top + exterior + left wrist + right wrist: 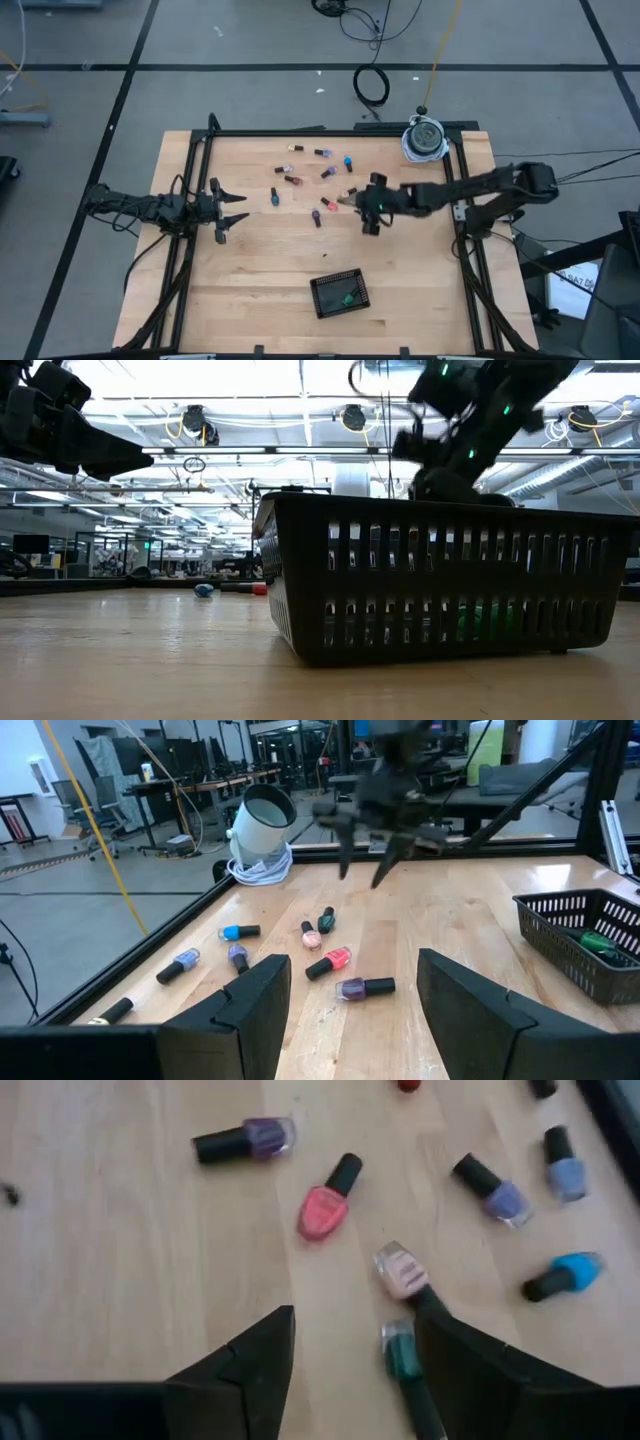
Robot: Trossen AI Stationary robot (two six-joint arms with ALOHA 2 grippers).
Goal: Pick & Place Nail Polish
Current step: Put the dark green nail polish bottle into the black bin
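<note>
from above, the nail polish bottles (322, 177) lie scattered on the far middle of the wooden table (260, 270), and a black basket (340, 293) sits near the front edge with a green bottle (348, 299) inside. the right gripper (371, 212) reaches in over the table just beside the scatter, fingers apart and holding nothing; the left gripper (232, 211) waits at the left side, fingers spread and empty. a white roll with a coiled cable (425, 139) stands at the far right corner. at table height, the basket (450, 575) fills the foreground, something green showing through its slots, and a blue bottle (203, 590) and a red one (259, 588) lie far behind it. from the left wrist, the left fingers (255, 1005) stand wide apart, with a purple bottle (366, 987), a red bottle (329, 962) and a bright blue bottle (239, 932) lying beyond them and the right gripper (362, 870) hanging above the table farther off. from the right wrist, the right fingers (250, 1355) are open over a pale pink bottle (403, 1273) and a dark green bottle (402, 1354), both lying flat, with a red bottle (326, 1207) close by.
</note>
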